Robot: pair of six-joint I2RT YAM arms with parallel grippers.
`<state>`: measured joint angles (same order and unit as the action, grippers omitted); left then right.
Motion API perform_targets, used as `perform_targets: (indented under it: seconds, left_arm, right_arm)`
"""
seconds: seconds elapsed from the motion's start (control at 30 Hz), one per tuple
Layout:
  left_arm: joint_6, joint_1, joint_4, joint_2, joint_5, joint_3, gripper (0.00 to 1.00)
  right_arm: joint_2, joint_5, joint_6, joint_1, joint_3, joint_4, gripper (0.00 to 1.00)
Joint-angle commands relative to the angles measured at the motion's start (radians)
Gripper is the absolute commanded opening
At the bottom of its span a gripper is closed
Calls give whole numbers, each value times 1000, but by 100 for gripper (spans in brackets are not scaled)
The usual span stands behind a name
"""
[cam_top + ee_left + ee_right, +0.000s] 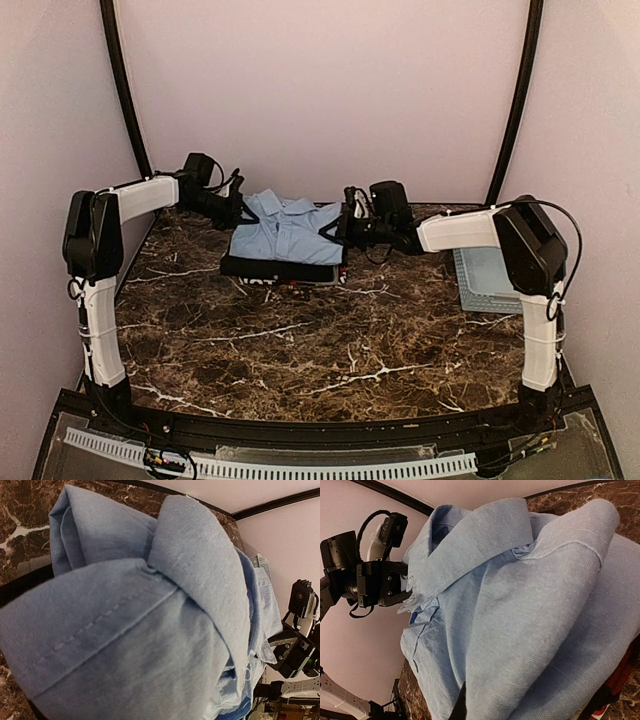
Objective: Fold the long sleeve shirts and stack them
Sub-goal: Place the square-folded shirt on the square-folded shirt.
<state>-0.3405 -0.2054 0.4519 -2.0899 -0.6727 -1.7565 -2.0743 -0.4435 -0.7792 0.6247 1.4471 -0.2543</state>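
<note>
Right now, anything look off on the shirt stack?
Mildly. The light blue shirt is held up by both grippers over the black shirt, and a black strip shows along the near edge. Its collar is bunched up, not flat. Nothing spilled or damaged in view.

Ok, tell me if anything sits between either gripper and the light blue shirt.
Nothing visible does. The left gripper and right gripper are right at opposite sides of the light blue shirt, which they hold above the black shirt.

light blue shirt, black shirt, brown white-veined table
</note>
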Motion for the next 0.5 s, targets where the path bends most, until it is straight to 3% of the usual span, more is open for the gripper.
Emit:
perform_targets:
  seconds: [0.0,0.47]
  left_arm:
    - [38,51,25,-21,45,-39,0]
    - [-1,55,148,39,3,-187,0]
  right_arm:
    - [-27,-76,-56,-20,-13,-71,0]
    - [12,-118,-100,-22,-6,-70,0]
